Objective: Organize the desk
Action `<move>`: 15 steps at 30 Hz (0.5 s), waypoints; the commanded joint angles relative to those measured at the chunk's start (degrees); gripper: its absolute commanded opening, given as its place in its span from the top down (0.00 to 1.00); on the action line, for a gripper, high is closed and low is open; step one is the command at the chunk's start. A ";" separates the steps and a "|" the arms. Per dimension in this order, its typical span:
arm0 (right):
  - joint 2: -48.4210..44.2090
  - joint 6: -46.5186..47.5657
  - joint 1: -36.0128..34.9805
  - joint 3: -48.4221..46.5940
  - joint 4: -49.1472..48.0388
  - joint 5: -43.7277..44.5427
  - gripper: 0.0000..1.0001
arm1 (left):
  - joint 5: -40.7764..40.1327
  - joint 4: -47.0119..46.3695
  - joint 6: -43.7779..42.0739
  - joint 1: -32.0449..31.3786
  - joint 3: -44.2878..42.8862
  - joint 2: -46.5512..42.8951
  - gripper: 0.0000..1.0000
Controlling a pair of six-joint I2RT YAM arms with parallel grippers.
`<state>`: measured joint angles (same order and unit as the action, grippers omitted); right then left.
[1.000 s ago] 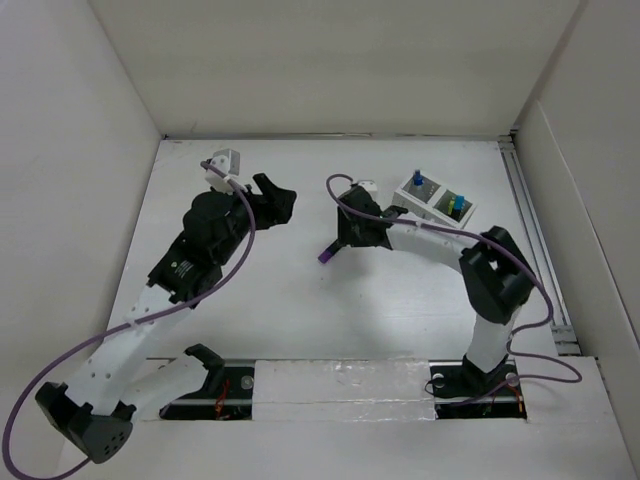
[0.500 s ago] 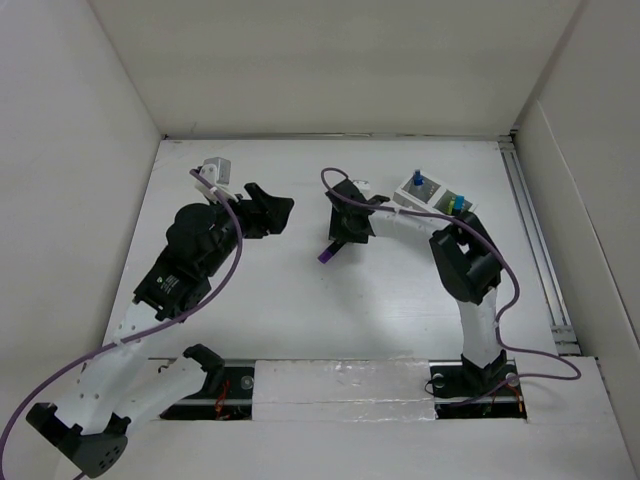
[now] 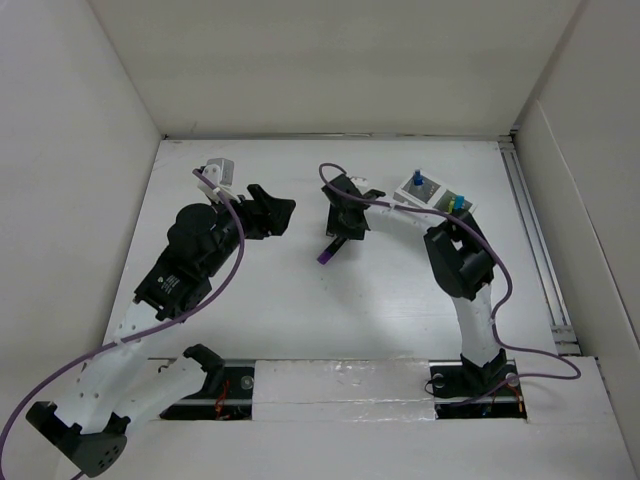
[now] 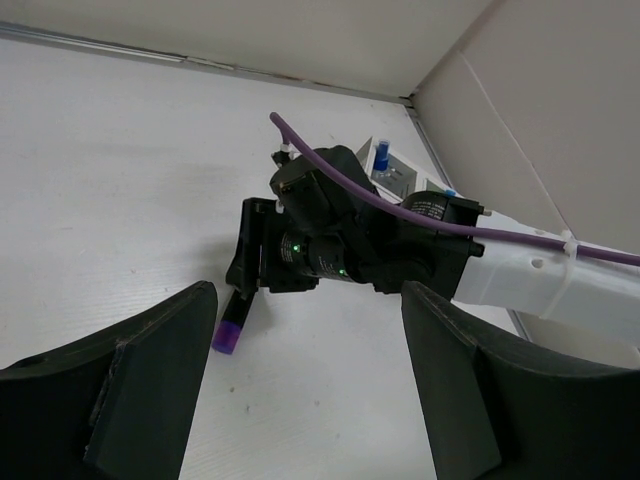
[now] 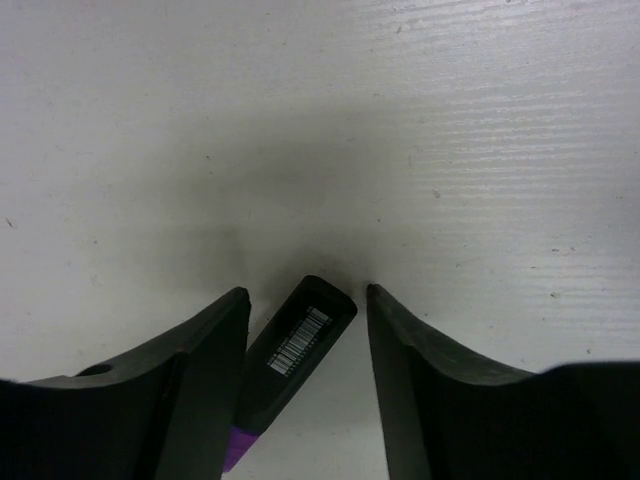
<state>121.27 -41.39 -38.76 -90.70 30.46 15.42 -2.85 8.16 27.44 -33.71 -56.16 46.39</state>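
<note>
The white desk (image 3: 400, 300) filled the middle of the top view, walled in white. At upper centre, the right gripper (image 5: 305, 292) straddled a black, purple-capped marker (image 5: 295, 345) lying flat, its jaws apart and not yet clamped. The left gripper (image 3: 275, 215), left of centre, gaped wide and held nothing. A pen holder (image 3: 435, 198) sat at upper right.

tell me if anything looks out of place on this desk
One black marker with a purple cap lies flat on the desk, while other markers stand upright in the pen holder at the back right. The right gripper straddles it, jaws open.
</note>
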 commanded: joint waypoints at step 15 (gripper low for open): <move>-3.76 -1.94 -2.45 4.56 2.33 0.93 0.55 | -0.05 -1.48 -0.28 -0.30 0.09 -1.48 0.29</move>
<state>119.46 -41.82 -40.01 -87.88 31.24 17.74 -3.05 8.19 27.42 -33.71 -56.16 46.28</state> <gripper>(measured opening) 0.464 0.709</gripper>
